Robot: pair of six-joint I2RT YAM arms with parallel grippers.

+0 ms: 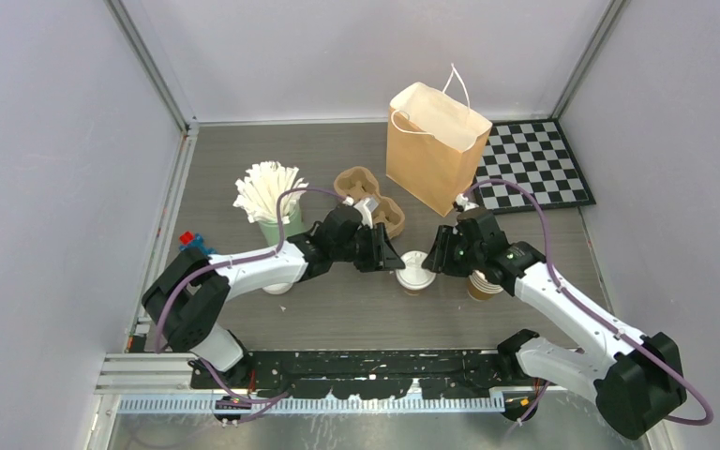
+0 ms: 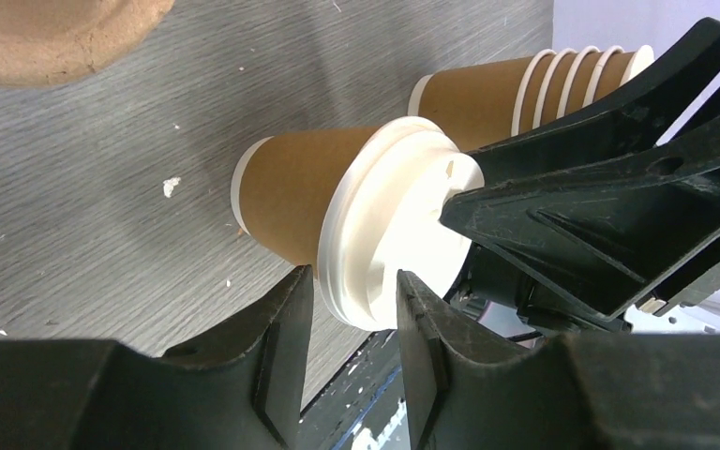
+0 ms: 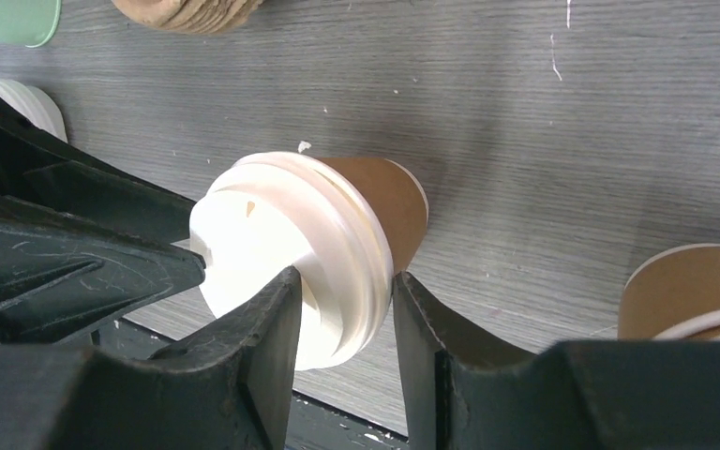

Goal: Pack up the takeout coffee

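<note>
The takeout coffee [image 1: 414, 272], a brown kraft cup with a white lid, stands on the table between both grippers. My left gripper [image 1: 394, 258] reaches it from the left and my right gripper [image 1: 436, 258] from the right. In the left wrist view the lid [image 2: 394, 225] sits on the cup [image 2: 291, 197], and my left gripper [image 2: 356, 305] pinches the lid's rim. In the right wrist view my right gripper [image 3: 342, 300] pinches the opposite side of the lid [image 3: 281, 234], above the cup wall [image 3: 384, 197].
An open brown paper bag [image 1: 436, 150] stands behind. A stack of lidless cups [image 1: 481, 286] is right of the coffee. A pulp cup carrier [image 1: 366, 192], a green cup of white straws [image 1: 272, 202], loose lids [image 1: 277, 286] and a checkered mat [image 1: 534, 164] are around.
</note>
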